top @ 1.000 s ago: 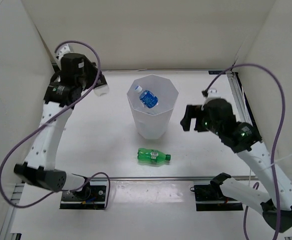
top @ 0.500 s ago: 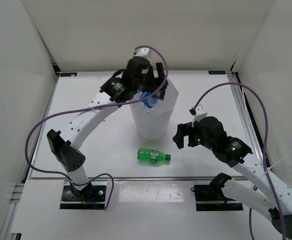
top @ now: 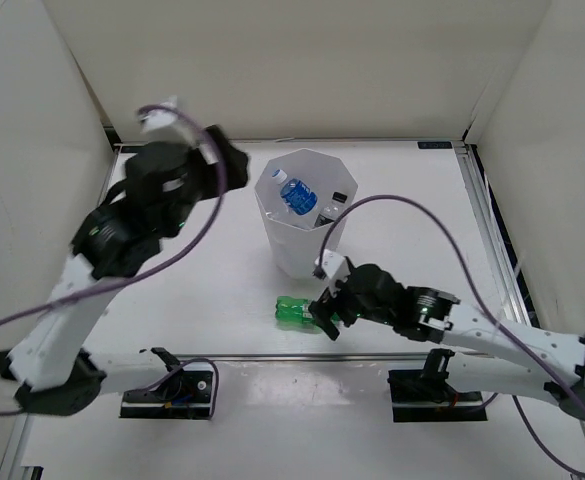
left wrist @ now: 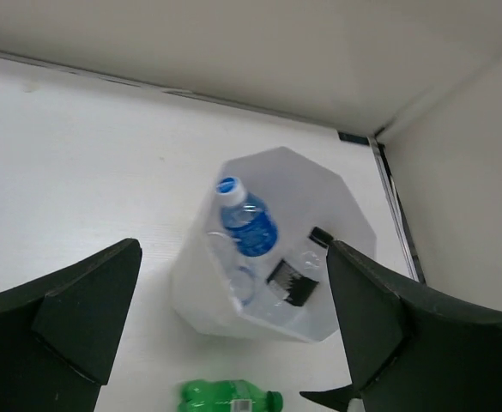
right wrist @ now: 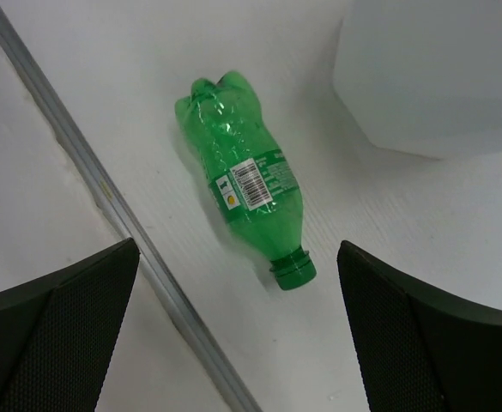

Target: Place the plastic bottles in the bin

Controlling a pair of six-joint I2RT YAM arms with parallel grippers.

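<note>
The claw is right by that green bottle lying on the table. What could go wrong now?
The green bottle lies on its side below the right gripper, whose jaws are open. Being round, it might roll or slip out as they close, perhaps toward the metal strip beside it. The bin stands close behind the bottle, so the arm could knock it while lifting.

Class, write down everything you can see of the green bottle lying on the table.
The green bottle is small, see-through green plastic, with a lobed base, green cap and barcoded label. It lies on its side on the white table, near the bin, touching only the table. The open right claw hangs over it.
</note>
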